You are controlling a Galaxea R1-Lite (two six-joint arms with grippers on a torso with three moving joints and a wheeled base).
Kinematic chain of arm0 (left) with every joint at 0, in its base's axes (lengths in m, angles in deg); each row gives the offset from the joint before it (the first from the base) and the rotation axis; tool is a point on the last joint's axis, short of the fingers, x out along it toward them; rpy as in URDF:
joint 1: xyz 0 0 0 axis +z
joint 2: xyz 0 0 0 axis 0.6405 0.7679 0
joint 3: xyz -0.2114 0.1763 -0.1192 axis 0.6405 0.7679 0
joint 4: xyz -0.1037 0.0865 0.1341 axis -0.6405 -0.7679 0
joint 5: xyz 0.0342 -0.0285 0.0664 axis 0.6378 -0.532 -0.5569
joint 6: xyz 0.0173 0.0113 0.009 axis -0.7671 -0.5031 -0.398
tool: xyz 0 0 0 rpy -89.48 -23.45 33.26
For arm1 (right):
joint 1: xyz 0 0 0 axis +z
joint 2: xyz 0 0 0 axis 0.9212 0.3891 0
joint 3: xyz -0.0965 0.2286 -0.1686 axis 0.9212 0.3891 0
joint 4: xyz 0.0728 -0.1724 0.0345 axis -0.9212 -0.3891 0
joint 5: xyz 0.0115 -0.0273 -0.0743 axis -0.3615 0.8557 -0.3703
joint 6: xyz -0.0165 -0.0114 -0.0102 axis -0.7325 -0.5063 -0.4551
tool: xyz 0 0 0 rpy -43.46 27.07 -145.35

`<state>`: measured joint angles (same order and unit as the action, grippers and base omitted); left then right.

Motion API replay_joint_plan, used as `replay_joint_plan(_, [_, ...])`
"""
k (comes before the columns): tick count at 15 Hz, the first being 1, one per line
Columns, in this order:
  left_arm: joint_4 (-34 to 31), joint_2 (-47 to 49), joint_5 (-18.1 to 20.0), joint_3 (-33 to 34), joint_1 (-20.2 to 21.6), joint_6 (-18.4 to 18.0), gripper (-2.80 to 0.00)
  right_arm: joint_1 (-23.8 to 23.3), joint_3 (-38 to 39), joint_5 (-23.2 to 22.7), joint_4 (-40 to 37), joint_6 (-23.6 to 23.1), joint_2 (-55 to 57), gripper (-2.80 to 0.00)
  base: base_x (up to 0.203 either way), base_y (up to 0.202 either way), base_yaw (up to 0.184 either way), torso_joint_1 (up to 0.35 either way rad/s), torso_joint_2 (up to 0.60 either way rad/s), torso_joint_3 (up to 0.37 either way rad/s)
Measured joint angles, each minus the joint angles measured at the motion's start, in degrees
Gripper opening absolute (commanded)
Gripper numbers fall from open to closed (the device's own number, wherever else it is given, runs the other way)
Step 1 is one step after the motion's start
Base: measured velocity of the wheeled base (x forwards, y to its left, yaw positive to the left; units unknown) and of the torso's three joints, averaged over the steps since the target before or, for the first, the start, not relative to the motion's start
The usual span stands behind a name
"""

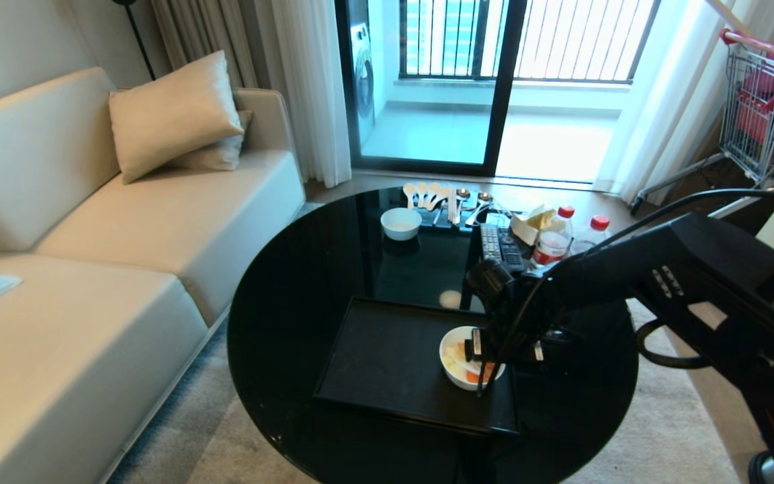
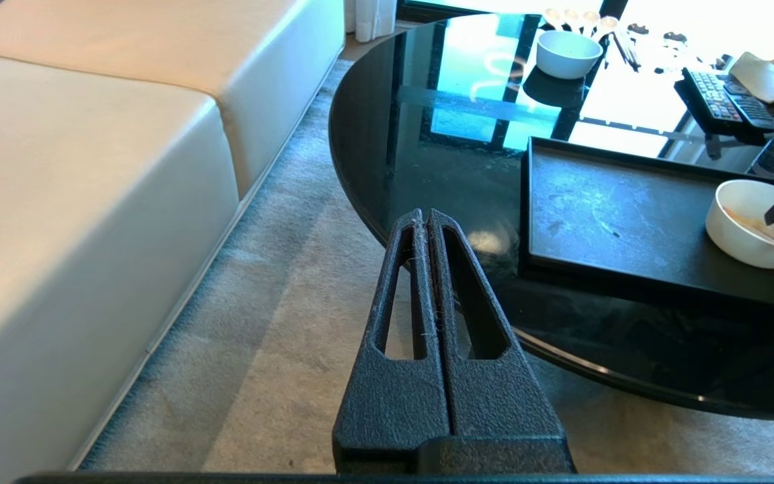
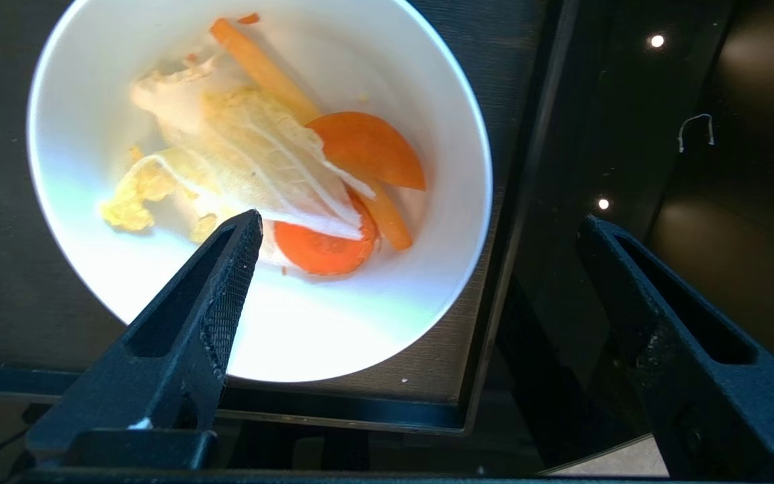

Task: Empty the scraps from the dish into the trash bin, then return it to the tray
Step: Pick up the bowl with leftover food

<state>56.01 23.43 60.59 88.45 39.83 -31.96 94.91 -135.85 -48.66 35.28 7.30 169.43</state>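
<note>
In the lower middle of the head view the dish [image 1: 459,359] sits on the tray [image 1: 387,359], at its right end near the corner closest to the camera, with the scraps [image 3: 306,175] in it: orange carrot slices and pale yellow-white cabbage leaf. The tray lies on a round black glass table [image 1: 293,302]. The right gripper [image 3: 420,225] hangs over the dish's right side with its jaws wide apart and the dish's rim between them; in the right wrist view one finger tip [image 3: 242,232] shows over the bowl's inside and the other over the dark table beyond the tray's rim. The left gripper [image 2: 427,222] is held up beside the table over the carpet [image 2: 279,376], near the sofa [image 2: 91,168], its jaws pressed together and empty. Toward the upper middle of the head view, at the table's far side, stand a smaller white bowl [image 1: 400,223], a row of spoons [image 1: 427,195], a remote control [image 1: 500,245] and two red-capped bottles [image 1: 555,235]
</note>
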Motion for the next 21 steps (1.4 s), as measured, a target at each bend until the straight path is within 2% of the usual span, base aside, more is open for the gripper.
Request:
replay_joint_plan(1, [0.0,0.0,0.0,0.0,0.0,0.0,-2.80,-0.1,0.0,0.0,0.0,0.0,0.1,0.00,0.000,0.000,0.000,0.000,0.00,0.000])
replay_joint_plan(2, [0.0,0.0,0.0,0.0,0.0,0.0,-2.80,-0.2,0.0,0.0,-0.1,0.0,0.2,-2.80,0.000,0.000,0.000,0.000,0.00,0.000])
replay_joint_plan(21, [0.0,0.0,0.0,0.0,0.0,0.0,-2.80,-0.3,0.0,0.0,1.3,0.1,2.5,-2.80,0.000,0.000,0.000,0.000,0.00,0.000])
